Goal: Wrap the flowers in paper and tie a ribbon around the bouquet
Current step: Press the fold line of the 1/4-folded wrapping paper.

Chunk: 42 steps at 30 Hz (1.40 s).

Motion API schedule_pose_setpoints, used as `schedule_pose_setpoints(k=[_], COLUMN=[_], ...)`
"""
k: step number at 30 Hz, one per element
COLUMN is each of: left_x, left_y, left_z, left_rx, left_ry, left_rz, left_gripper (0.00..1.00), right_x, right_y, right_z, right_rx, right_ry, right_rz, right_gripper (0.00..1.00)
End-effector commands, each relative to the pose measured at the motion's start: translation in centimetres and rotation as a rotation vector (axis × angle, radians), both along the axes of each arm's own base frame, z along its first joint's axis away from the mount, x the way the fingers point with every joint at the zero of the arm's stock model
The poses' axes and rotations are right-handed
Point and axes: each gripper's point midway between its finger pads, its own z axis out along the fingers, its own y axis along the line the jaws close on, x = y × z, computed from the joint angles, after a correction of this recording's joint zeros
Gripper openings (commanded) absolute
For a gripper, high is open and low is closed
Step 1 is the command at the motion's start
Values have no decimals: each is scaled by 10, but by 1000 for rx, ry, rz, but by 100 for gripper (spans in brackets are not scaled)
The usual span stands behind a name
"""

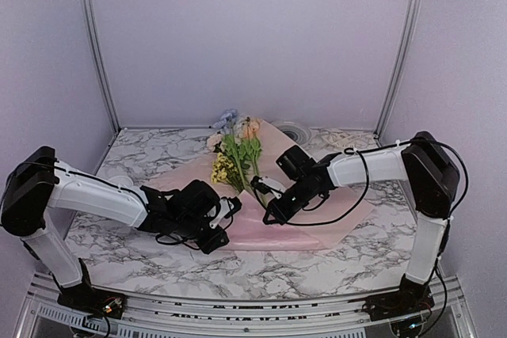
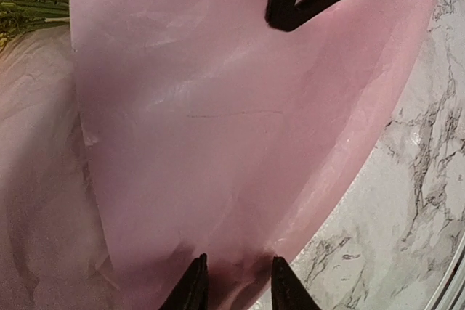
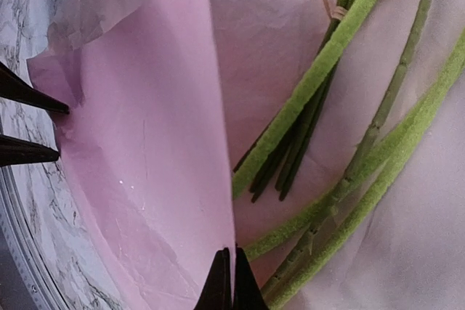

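Note:
The pink paper (image 1: 325, 215) lies spread on the marble table with the flowers (image 1: 238, 152) on it, blooms toward the back. In the right wrist view the green stems (image 3: 320, 85) rest on the sheet, and a lifted flap of paper (image 3: 160, 143) runs straight into my right gripper (image 3: 232, 255), which is shut on the flap's edge. My left gripper (image 2: 239, 259) hovers at the sheet's near edge (image 2: 218, 128), jaws apart, with paper under and between the fingertips. A thin pale curl (image 1: 348, 150) behind the right arm may be the ribbon.
A round ringed plate (image 1: 291, 128) sits at the back, right of the blooms. Both grippers (image 1: 234, 213) (image 1: 268, 213) are close together at the front part of the sheet. Bare marble (image 2: 429, 179) lies beyond the paper's edge, and metal frame posts stand at the back corners.

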Motion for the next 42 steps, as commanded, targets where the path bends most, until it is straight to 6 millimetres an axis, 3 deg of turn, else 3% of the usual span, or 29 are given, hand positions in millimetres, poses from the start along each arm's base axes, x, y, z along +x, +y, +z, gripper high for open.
schedule_pose_setpoints(k=[1,6,13,17,19,23,26,27,29,31,33,34,39,42], left_x=[-2,-14,-19,-31,-33,-35,-36,-36,-36,-36,-34,-34,-34,-34], left_y=[6,25,32,41,42,40,39,39,39,38,36,36,38,44], left_z=[-17,-30,-47,-57,-58,-56,-56,-56,-56,-56,-54,-54,-51,-51], left_rx=[44,71,71,72,64,35,18,17,16,15,10,11,8,19], left_ry=[10,47,95,142,147,157,157,158,160,162,161,162,158,169], left_rz=[-15,7,26,27,27,30,32,34,37,40,43,45,62,89], left_gripper=[27,27,25,24,24,24,24,24,24,24,24,24,25,25], right_x=[10,13,18,26,37,53,49,42,9,-31,-60,-65,-69,-73], right_y=[3,-4,-7,-13,-25,-50,-63,-57,-15,31,53,56,47,26], right_z=[24,16,10,12,22,66,84,88,91,91,83,67,5,-26], right_rx=[37,-6,-41,-81,-139,-186,-291,-292,-161,95,238,229,143,53], right_ry=[-41,-54,-62,-83,-131,-262,-375,-387,-337,-183,-28,23,125,169], right_rz=[-24,-34,-51,-98,-160,-301,-362,-344,-207,-36,63,71,36,-4], right_gripper=[0,0,0,13,21,35,37,35,31,29,22,19,11,9])
